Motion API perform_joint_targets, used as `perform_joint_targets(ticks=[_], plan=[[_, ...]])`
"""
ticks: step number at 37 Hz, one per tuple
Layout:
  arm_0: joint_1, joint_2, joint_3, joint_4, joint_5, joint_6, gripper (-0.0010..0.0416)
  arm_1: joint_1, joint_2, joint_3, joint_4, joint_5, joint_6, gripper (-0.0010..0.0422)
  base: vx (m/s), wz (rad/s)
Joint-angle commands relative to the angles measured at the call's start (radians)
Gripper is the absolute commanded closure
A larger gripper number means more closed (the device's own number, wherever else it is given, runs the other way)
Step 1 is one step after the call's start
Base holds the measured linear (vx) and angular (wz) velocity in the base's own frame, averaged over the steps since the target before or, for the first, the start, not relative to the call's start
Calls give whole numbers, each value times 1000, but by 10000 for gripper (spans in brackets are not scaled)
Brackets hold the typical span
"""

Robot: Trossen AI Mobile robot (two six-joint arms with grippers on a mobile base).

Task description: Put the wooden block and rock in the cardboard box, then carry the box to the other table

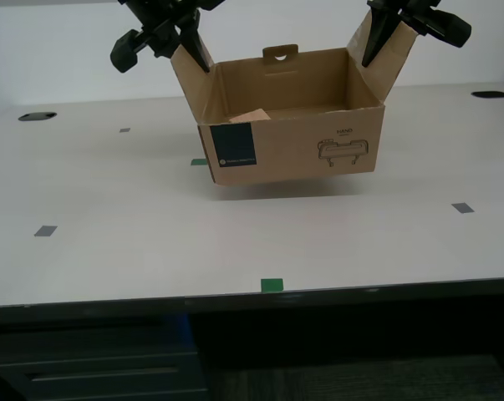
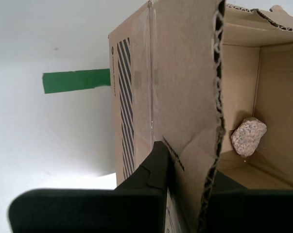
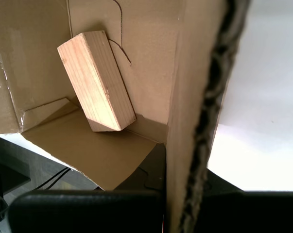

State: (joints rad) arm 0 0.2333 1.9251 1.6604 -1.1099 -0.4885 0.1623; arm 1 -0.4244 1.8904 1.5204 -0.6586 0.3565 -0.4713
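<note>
The cardboard box (image 1: 293, 146) hangs a little above the smooth white table (image 1: 109, 217), with a shadow under it. My second gripper (image 1: 197, 52) (image 2: 191, 180) is shut on the box's raised side flap (image 2: 185, 73) at the exterior view's left. At the exterior view's right, the opposite flap (image 3: 195, 97) is pinched in my first gripper (image 1: 375, 46) (image 3: 185, 187). The wooden block (image 3: 95, 80) (image 1: 247, 115) leans on an inner wall of the box. On the box floor lies the rock (image 2: 248, 136), which the front wall hides in the exterior view. The other table is out of view.
Grey tape squares (image 1: 45, 230) (image 1: 461, 207) and green tape marks (image 1: 271, 285) (image 2: 76, 81) dot the tabletop. Two dark cable holes (image 1: 36, 116) (image 1: 490, 94) sit near the far edge. Dark drawers (image 1: 93, 359) stand under the table's front edge.
</note>
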Motion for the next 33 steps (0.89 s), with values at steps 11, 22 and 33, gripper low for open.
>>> perform_joint_targets(ticks=[11,22,33], plan=[[2,-2,1,6,-18,3,406,-3,-6,10,9,23,-4,413,-69,-61],[2,-2,1,10,-18,8,406,-3,-6,10,16,42,5,413,-86,-54],[3,-2,1,14,-14,11,406,-3,-6,10,19,56,-7,413,-91,-45]])
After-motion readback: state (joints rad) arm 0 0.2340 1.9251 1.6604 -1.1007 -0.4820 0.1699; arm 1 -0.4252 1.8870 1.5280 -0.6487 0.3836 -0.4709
